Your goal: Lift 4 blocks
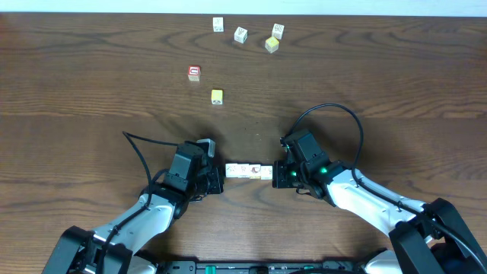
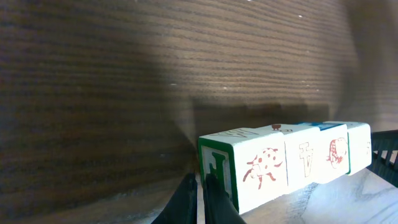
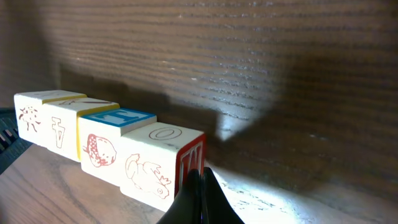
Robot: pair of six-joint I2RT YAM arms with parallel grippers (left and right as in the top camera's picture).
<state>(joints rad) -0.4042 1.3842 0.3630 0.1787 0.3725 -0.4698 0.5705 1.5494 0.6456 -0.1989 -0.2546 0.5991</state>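
Four cream blocks (image 1: 249,170) with red and teal prints form one tight row near the table's front, between my two arms. In the left wrist view the row (image 2: 292,158) runs off to the right, and my left gripper (image 2: 200,180) is shut, its closed tips pressed against the green-edged end face. In the right wrist view the row (image 3: 106,146) runs to the left, and my right gripper (image 3: 200,174) is shut against the red-lettered end face. Overhead, the left gripper (image 1: 222,176) and right gripper (image 1: 275,172) squeeze the row end to end. I cannot tell whether the row is off the table.
A red cube (image 1: 194,73) and a yellow cube (image 1: 217,96) lie on the wooden table (image 1: 91,91) at mid left. At the far edge sit three white cubes (image 1: 240,35) and another yellow cube (image 1: 272,45). Black cables loop beside both arms.
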